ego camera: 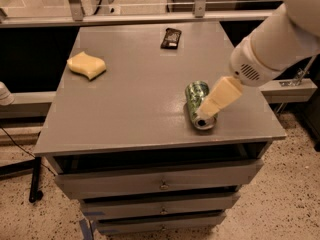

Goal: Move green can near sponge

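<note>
The green can (194, 98) lies on its side on the grey cabinet top (140, 99), right of centre near the front edge, its silver end facing front. The pale yellow sponge (87, 65) lies at the far left of the top, well apart from the can. My gripper (209, 110) comes in from the upper right on a white arm (272, 44). Its cream-coloured finger (220, 97) overlaps the can's right side, tip near the can's front end.
A flat dark wrapped bar (171, 38) lies at the back of the top. Drawers (160, 184) are below the top. A metal rail (150, 18) runs behind it. A black cable and stand leg (30, 174) are on the floor at left.
</note>
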You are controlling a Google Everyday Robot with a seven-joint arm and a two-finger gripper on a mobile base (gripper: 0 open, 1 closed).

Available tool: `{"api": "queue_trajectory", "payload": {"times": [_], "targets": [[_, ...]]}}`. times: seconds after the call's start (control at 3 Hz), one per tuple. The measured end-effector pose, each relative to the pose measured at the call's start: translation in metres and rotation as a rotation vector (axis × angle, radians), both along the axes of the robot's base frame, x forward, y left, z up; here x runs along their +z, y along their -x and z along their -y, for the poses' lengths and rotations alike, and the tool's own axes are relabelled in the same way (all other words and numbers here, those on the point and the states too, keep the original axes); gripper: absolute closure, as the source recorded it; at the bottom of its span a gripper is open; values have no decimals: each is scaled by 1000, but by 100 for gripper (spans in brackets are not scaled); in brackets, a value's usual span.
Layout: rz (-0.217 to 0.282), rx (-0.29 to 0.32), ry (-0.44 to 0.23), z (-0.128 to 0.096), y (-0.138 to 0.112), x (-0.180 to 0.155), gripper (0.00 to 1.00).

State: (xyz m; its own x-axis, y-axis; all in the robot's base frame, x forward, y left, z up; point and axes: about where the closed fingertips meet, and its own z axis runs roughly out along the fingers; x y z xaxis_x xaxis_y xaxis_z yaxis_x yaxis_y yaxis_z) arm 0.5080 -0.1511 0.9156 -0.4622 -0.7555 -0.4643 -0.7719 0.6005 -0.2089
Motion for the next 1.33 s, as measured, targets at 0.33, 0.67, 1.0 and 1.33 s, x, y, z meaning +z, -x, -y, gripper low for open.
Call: {"api": "queue_trajectory", "payload": {"times": [0.33,0.67,1.0,1.33], "targets": [[-18,-114,-69,-18,-18,-22,0],[-41,-193,-111,-30,-27,-43,0],[-58,-236,-147,-38,-30,-57,0],[-62,-242,-188,-51,-33,-63,18]]}}
